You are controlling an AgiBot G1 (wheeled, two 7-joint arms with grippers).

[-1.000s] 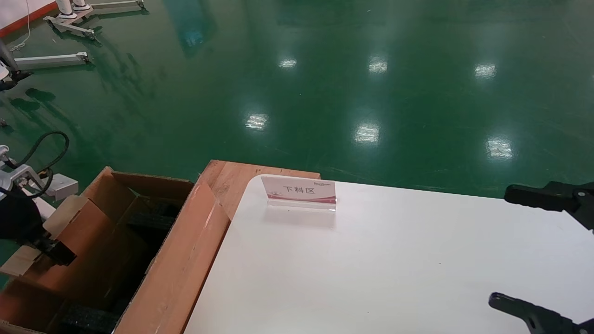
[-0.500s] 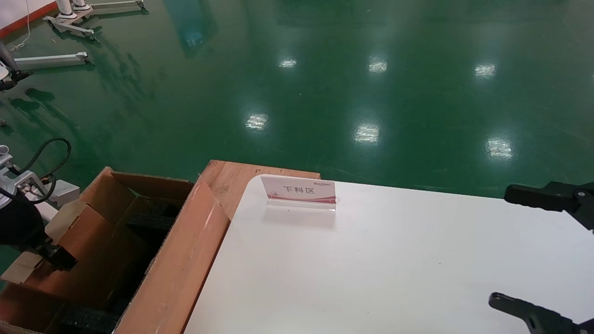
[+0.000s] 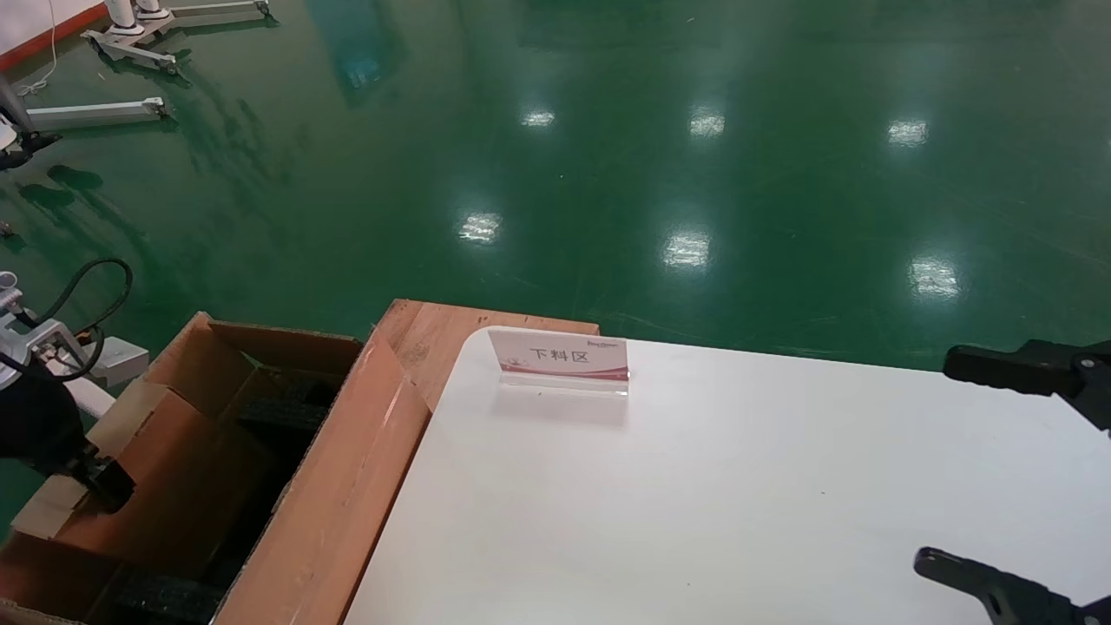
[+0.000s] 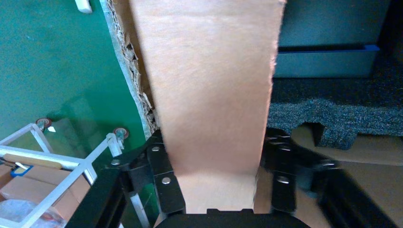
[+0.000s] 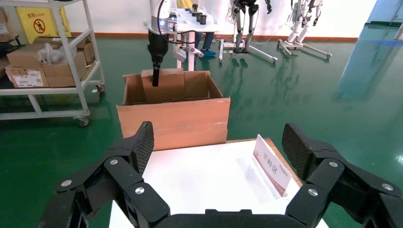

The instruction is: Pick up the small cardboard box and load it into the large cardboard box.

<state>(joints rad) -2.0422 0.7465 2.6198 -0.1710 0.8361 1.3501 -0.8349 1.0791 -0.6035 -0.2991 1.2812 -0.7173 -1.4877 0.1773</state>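
Between the fingers (image 4: 161, 183) of the left gripper (image 4: 219, 183) the small cardboard box (image 4: 209, 90) is being let go, the black fingers opening from its long reddish-brown sides. In the head view the left gripper (image 3: 102, 486) is seen at the left side of the large cardboard box (image 3: 334, 499), and the small cardboard box (image 3: 165, 464) is inside that carton's opening, tilted, with its paler tan narrow side showing along its upper edge. Black foam blocks (image 3: 165, 597) are visible within the large cardboard box, beneath and beyond the small carton; whether the small carton touches them cannot be told. The carton's long flap nearest the white table (image 3: 738, 503) stands upright and leans against the table's edge. A reddish-brown wooden board (image 3: 434, 334) is seen just behind the table's far left corner. A small sign (image 3: 560, 358) stands on the table near that corner. Over the table's right side the right gripper (image 5: 216, 161) is held with its fingers spread wide and nothing between them.
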